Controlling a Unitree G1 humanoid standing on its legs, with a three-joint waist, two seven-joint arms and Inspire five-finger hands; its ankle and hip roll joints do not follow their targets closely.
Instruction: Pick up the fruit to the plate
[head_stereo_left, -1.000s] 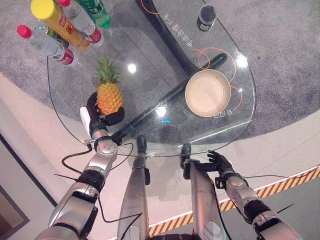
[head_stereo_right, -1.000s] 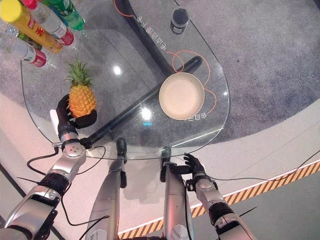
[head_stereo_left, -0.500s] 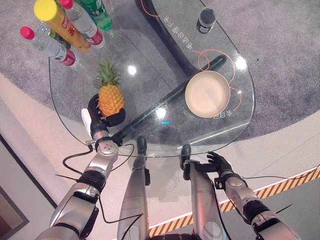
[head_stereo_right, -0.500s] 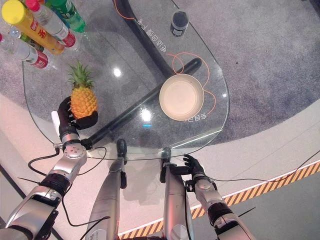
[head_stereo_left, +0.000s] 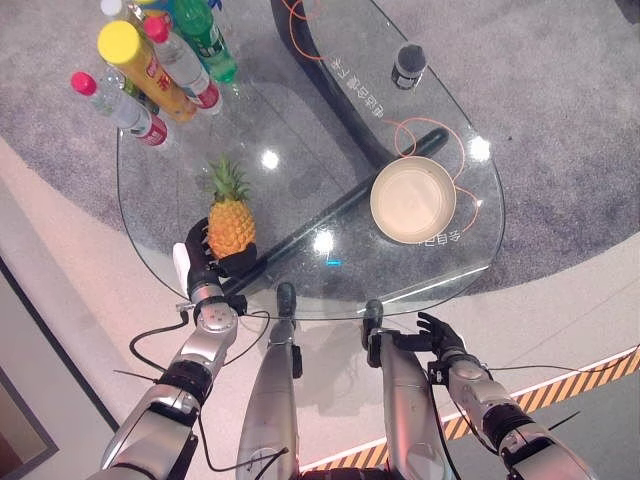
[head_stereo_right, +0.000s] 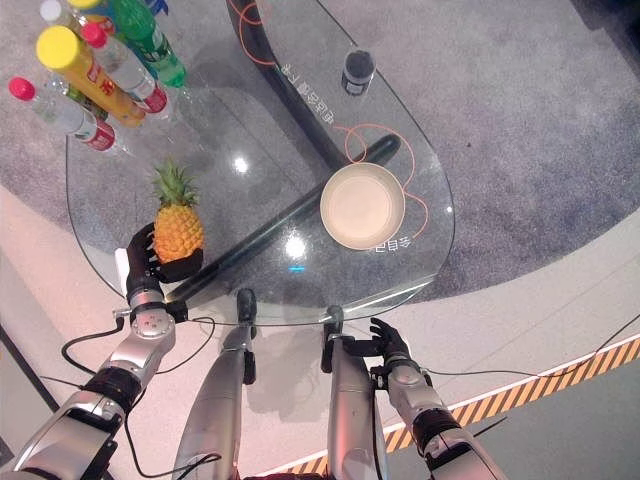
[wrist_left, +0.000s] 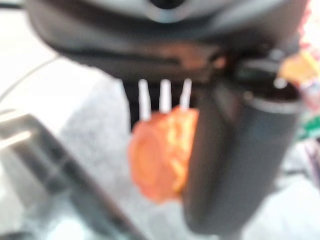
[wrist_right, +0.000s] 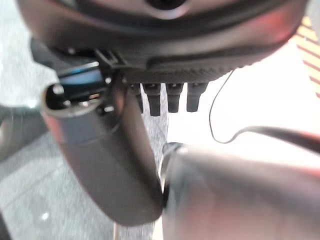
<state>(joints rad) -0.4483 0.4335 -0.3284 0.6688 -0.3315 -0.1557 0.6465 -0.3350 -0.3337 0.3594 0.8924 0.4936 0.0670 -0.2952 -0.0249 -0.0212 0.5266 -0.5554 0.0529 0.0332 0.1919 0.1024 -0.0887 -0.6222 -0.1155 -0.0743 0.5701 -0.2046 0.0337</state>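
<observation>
Bench (head_stereo_left: 300, 150): a rounded pane of clear glass; grey carpet and a dark base bar show through it.
Plate (head_stereo_left: 413, 200): round, cream-coloured and bare, on the bench's right part, well apart from the fruit.
Bottles (head_stereo_left: 160, 65): a cluster at the bench's far left corner, one with a yellow cap, some with red caps, one green.
Pineapple (head_stereo_left: 230, 222): upright with leafy crown, at the bench's near left edge, held in the left hand.
Left hand (head_stereo_left: 205, 268): fingers and thumb curled round the pineapple's lower body.
Right hand (head_stereo_left: 440, 335): low beside the bench's near edge, fingers loosely spread, holding nothing.
Cup (head_stereo_left: 408, 62): small and dark, far side of the bench.
</observation>
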